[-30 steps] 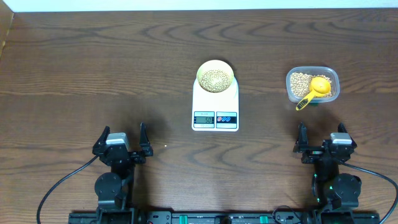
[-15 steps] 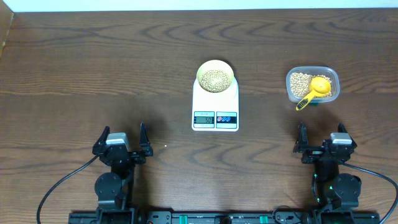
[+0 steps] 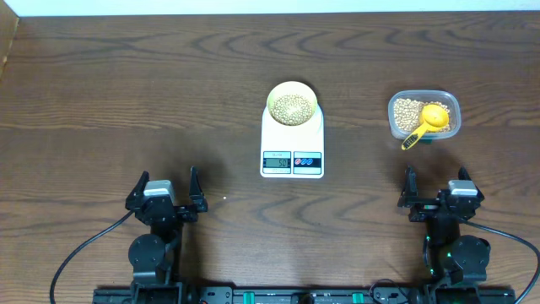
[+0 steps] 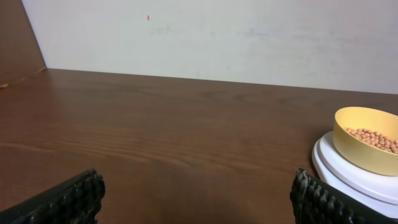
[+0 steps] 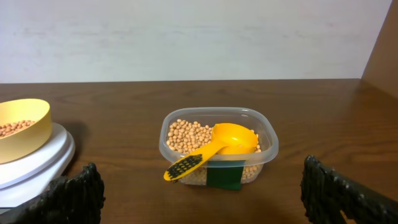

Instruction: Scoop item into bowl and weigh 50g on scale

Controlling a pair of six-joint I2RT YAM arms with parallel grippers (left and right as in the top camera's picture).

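Note:
The pale-yellow bowl [image 3: 293, 104] stands on the white scale [image 3: 292, 143] at the table's middle and holds tan beans [image 3: 293, 107]. The scale's display is lit. The bowl [image 4: 367, 145] and scale [image 4: 348, 174] also show at the right of the left wrist view, and at the left of the right wrist view [image 5: 22, 127]. My left gripper [image 3: 165, 190] is open and empty near the front left edge. My right gripper [image 3: 435, 187] is open and empty near the front right edge, in front of the tub.
A clear plastic tub [image 3: 424, 116] of beans stands at the right with a yellow scoop [image 3: 429, 122] lying in it, handle over the front rim. It shows centred in the right wrist view [image 5: 217, 148]. A white wall lies behind the table.

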